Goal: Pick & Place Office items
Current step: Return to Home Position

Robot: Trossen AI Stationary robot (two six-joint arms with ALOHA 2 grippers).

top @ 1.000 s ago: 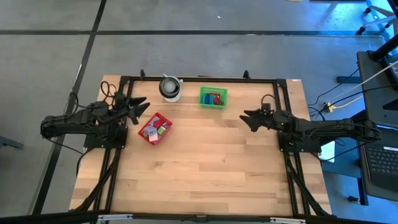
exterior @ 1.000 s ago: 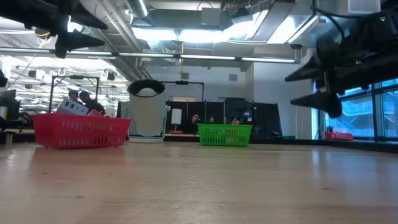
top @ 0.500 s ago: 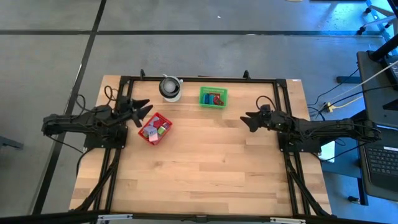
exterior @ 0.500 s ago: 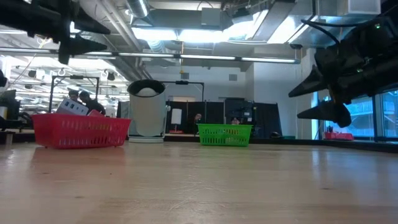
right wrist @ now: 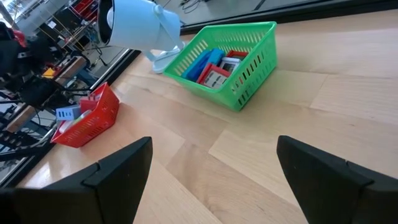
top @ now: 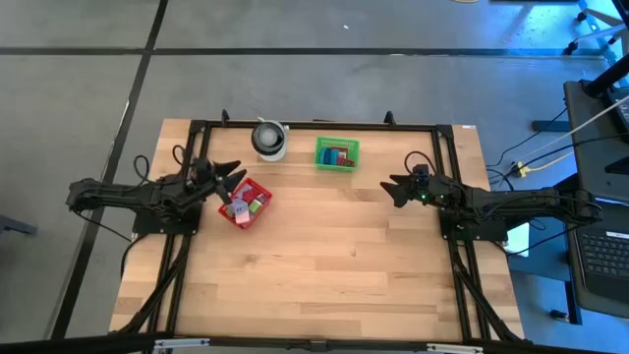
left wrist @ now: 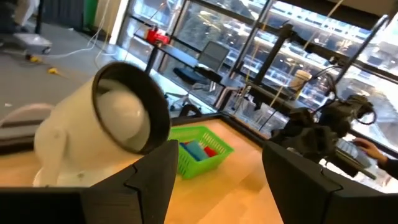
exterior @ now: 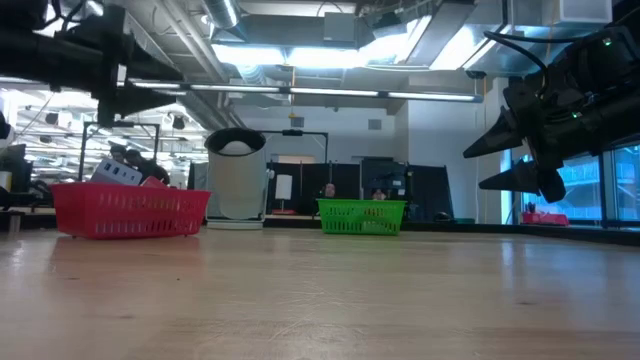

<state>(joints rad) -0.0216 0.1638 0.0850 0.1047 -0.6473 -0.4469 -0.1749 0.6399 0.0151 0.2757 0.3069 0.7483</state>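
Note:
Small office items lie in two baskets: lavender, green and pink pieces in the red mesh basket, blue, red and teal pieces in the green basket. My left gripper hangs open in the air just left of and above the red basket. My right gripper is open too, raised over the table's right part, well right of the green basket. Neither touches anything.
A white cylindrical desk lamp stands at the far edge between the baskets, seen large in the left wrist view. A black frame borders the table. Bare wood fills the middle and near side. People show in the room behind.
My left gripper has moved toward the table's right, closing on the red basket from its left side, and stays open. My right gripper has shifted only slightly. The baskets and their pieces have kept still.

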